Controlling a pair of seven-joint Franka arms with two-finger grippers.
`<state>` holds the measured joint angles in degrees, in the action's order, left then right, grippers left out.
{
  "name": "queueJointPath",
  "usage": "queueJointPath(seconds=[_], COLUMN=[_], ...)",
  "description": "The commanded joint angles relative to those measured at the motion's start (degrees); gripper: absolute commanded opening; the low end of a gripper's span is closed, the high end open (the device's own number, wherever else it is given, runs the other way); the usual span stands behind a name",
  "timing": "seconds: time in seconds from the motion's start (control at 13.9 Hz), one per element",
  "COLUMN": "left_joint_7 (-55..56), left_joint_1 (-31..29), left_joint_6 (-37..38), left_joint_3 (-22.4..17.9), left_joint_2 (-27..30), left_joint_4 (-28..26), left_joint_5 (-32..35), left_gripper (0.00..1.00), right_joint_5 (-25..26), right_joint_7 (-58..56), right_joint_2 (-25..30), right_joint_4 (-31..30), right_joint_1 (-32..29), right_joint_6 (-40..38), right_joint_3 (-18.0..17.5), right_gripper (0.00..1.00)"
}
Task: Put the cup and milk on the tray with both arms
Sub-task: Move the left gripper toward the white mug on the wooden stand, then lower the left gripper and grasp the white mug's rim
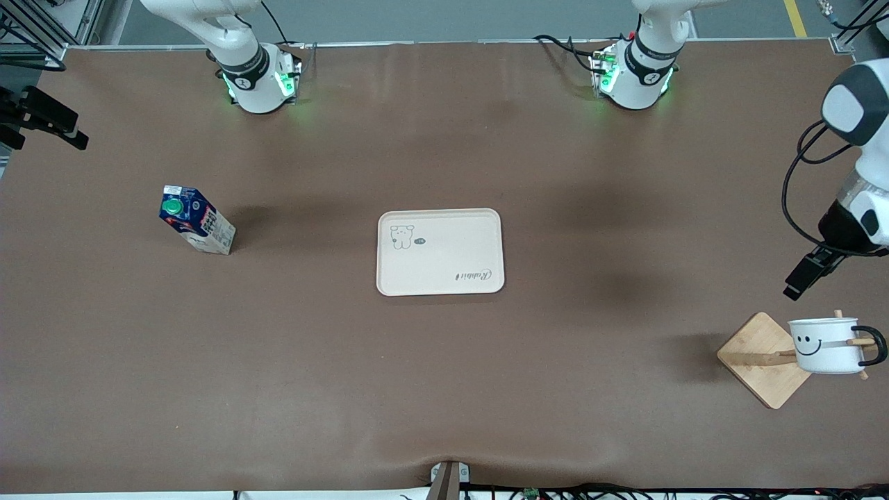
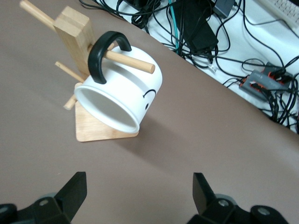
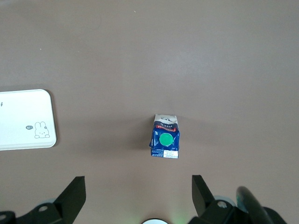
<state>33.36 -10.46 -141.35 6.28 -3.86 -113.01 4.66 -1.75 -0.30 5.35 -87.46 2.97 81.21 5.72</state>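
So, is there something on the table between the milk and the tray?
No. In the front view only bare brown table lies between the milk and the tray.

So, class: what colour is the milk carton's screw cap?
Green, on the milk carton's cap; clearest in the right wrist view.

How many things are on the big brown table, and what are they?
Cup: 1
Milk carton: 1
Tray: 1
Wooden stand: 1
Total: 4
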Motion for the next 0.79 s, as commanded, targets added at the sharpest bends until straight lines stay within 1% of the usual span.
queueJointPath(seconds=[0.0,0.14,0.29,0.5,0.72], left_joint_7=[1.9,2.0,2.0,2.0,2.0], left_joint_1=[-1.9,-2.1,-2.2,-3.5,-4.1], left_joint_6=[-7.1,-13.8,-18.8,-23.0,-27.3], left_joint_3=[0.3,0.3,0.2,0.2,0.2], left_joint_2=[-1.4,-3.2,-5.1,-7.2,-9.8], left_joint_4=[-1.9,-3.8,-4.7,-4.7,-4.5], left_joint_5=[1.2,1.2,1.9,5.8,6.9], left_gripper=[1.0,1.0,1.0,1.0,1.0], right_joint_5=[-0.1,-0.1,-0.1,-0.1,-0.1], right_joint_7=[0.7,0.7,0.7,0.7,0.7], right_joint_2=[-0.9,-0.9,-1.0,-1.0,-1.0], right_joint_4=[1.5,1.5,1.5,1.5,1.5], right_joint_1=[-0.7,-0.7,-0.7,-0.7,-0.7], right_joint_6=[-0.4,-0.4,-0.4,-0.4,-0.5], right_joint_3=[-0.5,-0.5,-0.5,-0.5,-0.5], right_gripper=[1.0,1.0,1.0,1.0,1.0])
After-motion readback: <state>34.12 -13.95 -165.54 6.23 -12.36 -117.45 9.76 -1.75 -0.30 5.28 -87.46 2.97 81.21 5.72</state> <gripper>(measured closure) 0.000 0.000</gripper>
